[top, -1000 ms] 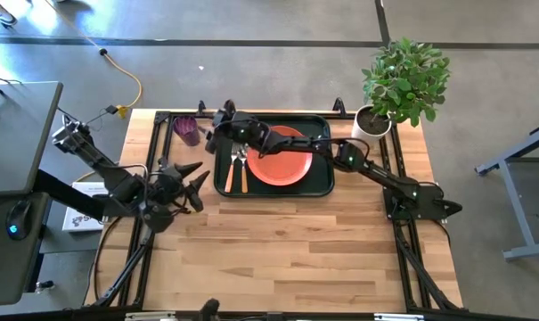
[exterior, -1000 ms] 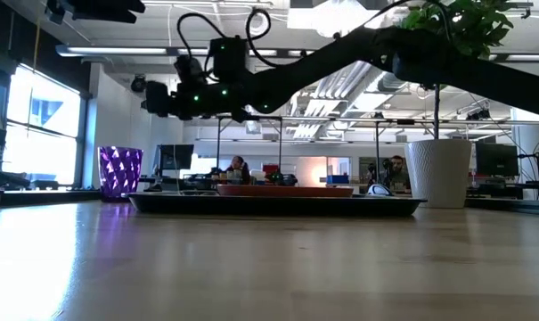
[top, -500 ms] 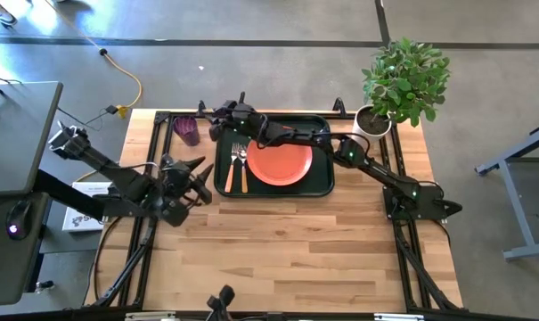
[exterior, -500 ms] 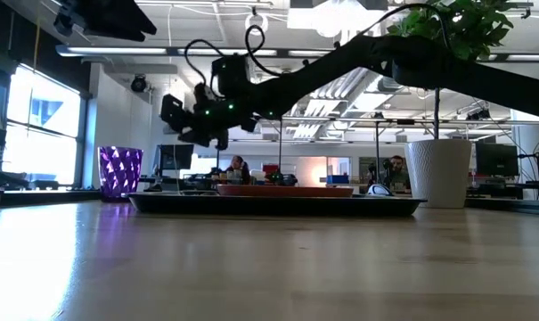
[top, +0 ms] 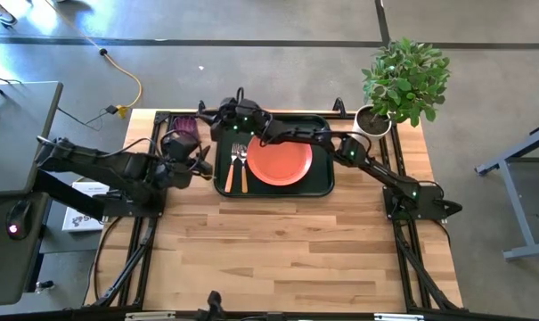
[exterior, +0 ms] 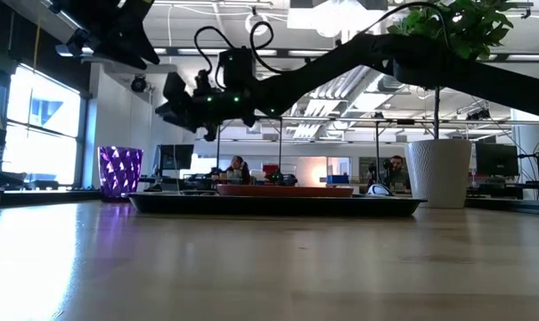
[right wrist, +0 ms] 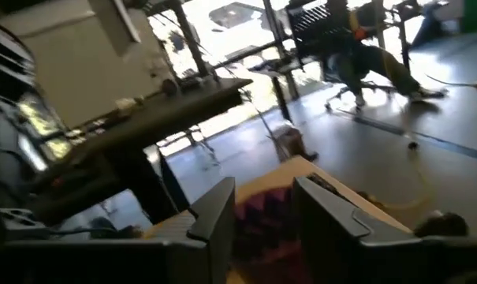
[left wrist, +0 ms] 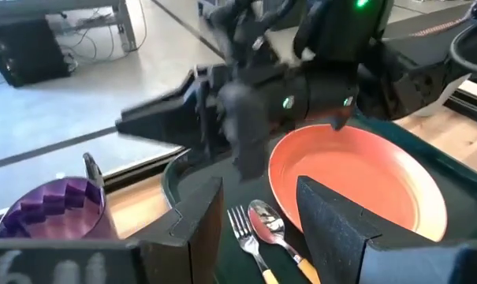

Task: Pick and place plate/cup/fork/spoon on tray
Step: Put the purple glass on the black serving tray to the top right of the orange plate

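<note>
Right hand point(top: 214, 119): fingers parted, holding nothing, above the tray's far left corner, close to the cup
Left hand point(top: 200, 163): fingers spread, empty, over the tabletop point(top: 287, 250) just left of the tray
Cup point(top: 184, 126): upright on the tabletop, outside the tray
Tray point(top: 321, 183): holds plate point(top: 279, 163), fork point(top: 232, 167) and spoon point(top: 243, 168); cutlery side by side, left of the plate

Dark jointed arms, green indicator lights
</note>
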Controlling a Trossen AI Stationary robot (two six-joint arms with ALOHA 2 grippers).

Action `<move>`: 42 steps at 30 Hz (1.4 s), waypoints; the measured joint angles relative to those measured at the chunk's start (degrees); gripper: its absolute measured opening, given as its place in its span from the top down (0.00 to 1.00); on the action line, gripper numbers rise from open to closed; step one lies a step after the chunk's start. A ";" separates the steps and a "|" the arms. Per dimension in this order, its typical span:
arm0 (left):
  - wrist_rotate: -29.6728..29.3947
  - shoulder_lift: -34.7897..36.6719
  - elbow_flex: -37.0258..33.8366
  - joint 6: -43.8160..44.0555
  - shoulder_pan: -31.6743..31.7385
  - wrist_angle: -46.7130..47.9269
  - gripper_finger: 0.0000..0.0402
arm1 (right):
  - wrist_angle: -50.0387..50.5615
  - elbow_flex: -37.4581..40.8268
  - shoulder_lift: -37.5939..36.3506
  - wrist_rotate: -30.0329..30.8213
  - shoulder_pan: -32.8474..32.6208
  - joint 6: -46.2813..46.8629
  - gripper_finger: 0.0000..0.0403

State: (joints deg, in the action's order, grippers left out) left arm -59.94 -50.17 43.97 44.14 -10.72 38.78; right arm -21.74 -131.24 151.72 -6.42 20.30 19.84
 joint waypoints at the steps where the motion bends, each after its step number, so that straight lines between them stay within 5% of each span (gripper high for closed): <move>1: 0.38 0.29 0.00 0.50 0.06 0.75 0.62 | -1.51 0.00 0.00 -1.37 0.11 0.11 0.72; 7: 3.78 0.96 0.00 9.61 -2.01 8.73 0.62 | -17.34 6.51 -1.29 -7.47 -0.44 2.46 0.89; 12: 1.50 0.92 0.00 20.71 -6.19 17.57 0.62 | -29.94 19.77 -9.05 -5.43 1.50 0.58 0.98; 23: -3.66 -1.11 0.00 24.78 -3.98 17.30 0.62 | -29.03 51.48 -36.80 -6.37 -2.07 -23.68 1.00; 32: -2.04 -8.89 0.00 22.41 9.47 14.78 0.62 | -30.03 78.95 -55.72 -8.72 -6.03 -27.43 1.00; 39: 5.24 -8.41 0.05 8.87 29.08 12.33 0.62 | -29.72 93.51 -64.39 -7.14 -10.92 -27.46 1.00; 42: 12.90 -8.39 0.22 -0.79 39.55 6.13 0.62 | -29.62 96.93 -66.22 -7.15 -13.57 -27.19 1.00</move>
State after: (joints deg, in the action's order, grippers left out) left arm -47.04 -58.56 44.18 43.36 28.83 44.91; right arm -51.36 -34.31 85.50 -13.57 6.73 -7.35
